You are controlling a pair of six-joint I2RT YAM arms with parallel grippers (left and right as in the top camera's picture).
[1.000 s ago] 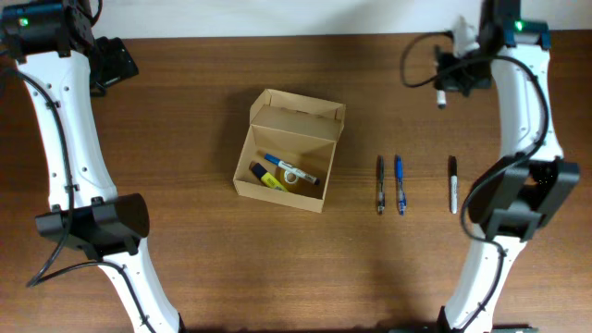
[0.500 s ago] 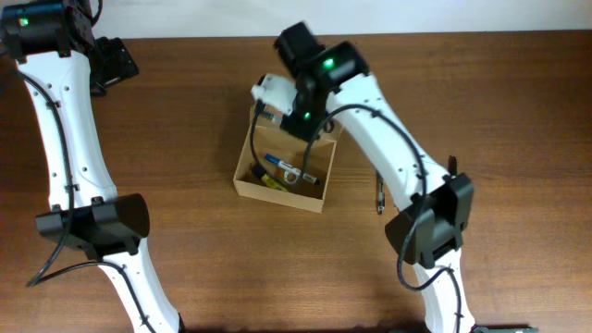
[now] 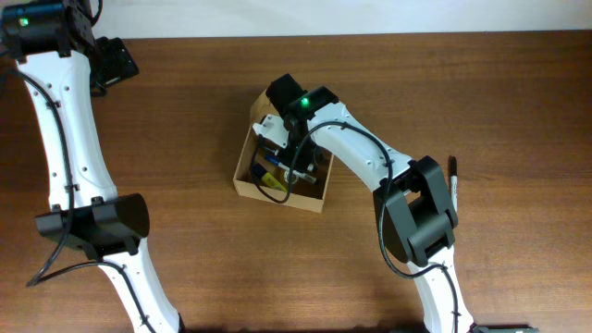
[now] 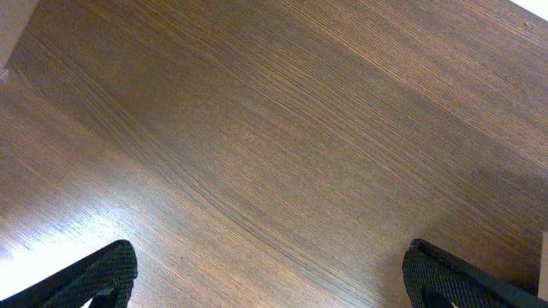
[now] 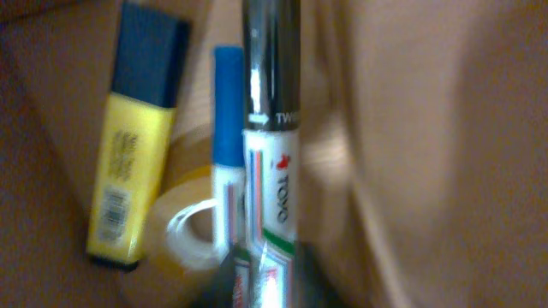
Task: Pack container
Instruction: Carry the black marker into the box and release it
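The container, a tan cardboard box [image 3: 278, 197] with its flap lid open at the back, stands at mid-table. My right gripper [image 3: 280, 151] reaches down into it, letting go of a black-and-white marker [image 5: 271, 162] lengthwise just above the contents. In the right wrist view the box's inner wall [image 5: 428, 128] is at the right; a yellow highlighter [image 5: 137, 162] with a blue cap, a blue pen [image 5: 227, 128] and a roll of clear tape [image 5: 184, 231] lie inside. My left gripper [image 3: 113, 63] is open over bare wood [image 4: 274, 171] at the far left back.
A black marker [image 3: 452, 172] lies on the table right of the box, partly behind my right arm's elbow. The arm covers the table just right of the box. A pale wall runs along the table's back edge.
My right arm swung from the far right back corner to the box with the marker and lowered into it. The left arm has not moved.
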